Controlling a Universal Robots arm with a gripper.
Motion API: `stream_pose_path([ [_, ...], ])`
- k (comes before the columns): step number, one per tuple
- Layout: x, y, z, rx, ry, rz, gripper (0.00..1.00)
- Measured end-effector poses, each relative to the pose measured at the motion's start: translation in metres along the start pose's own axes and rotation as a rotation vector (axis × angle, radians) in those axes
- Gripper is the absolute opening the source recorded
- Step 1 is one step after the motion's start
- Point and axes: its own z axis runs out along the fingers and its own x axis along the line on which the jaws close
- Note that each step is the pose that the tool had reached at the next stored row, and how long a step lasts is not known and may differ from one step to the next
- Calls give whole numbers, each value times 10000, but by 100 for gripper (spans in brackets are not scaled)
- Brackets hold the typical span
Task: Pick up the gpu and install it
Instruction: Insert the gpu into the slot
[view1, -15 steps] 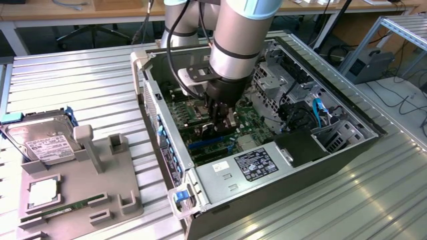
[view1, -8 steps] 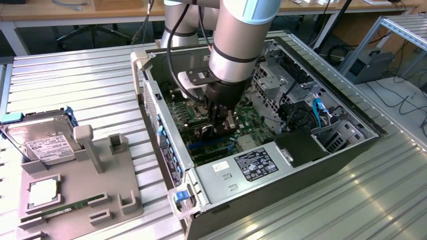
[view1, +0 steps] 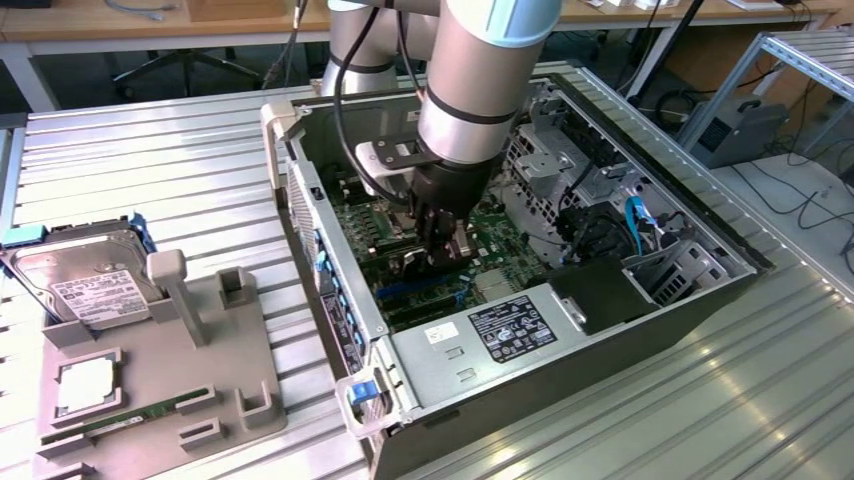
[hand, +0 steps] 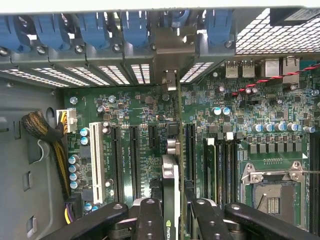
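Note:
My gripper (view1: 437, 245) reaches down into the open computer case (view1: 320, 230), over the green motherboard (view1: 501, 240). It is shut on the gpu (hand: 171, 187), a thin dark card seen edge-on between the two black fingers (hand: 150, 220). The card stands upright over the motherboard (hand: 140, 110), among the black expansion slots (hand: 134, 160). Its silver bracket end (hand: 170, 80) is close to the slotted rear wall of the case. I cannot tell whether its lower edge sits in a slot. In the exterior view the gpu (view1: 451, 258) is a dark shape under the fingers.
A white slot (hand: 96, 155) and a yellow-black cable bundle (hand: 47, 135) lie to one side of the card, the processor socket (hand: 272, 192) to the other. Outside the case, a grey fixture (view1: 234, 390) carries a hard drive (view1: 87, 285) and a green memory stick (view1: 134, 415).

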Motion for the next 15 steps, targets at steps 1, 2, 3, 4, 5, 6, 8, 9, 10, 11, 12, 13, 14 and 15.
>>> stream_pose_path([
  [1, 0, 0, 0, 0, 0, -1, 27],
  [2, 0, 0, 0, 0, 0, 0, 27],
  [3, 0, 0, 0, 0, 0, 0, 27],
  [4, 0, 0, 0, 0, 0, 5, 27],
  [5, 0, 0, 0, 0, 0, 11, 27],
  [6, 0, 0, 0, 0, 0, 16, 27],
  [8, 0, 0, 0, 1, 0, 24, 27],
  [9, 0, 0, 0, 1, 0, 24, 27],
  [10, 0, 0, 0, 1, -1, 24, 27],
  [11, 0, 0, 0, 1, -1, 25, 27],
  [12, 0, 0, 0, 1, 0, 24, 27],
  [13, 0, 4, 1, 1, -1, 26, 27],
  [14, 0, 4, 1, 1, -3, 24, 27],
  [15, 0, 4, 1, 0, -10, 13, 27],
])
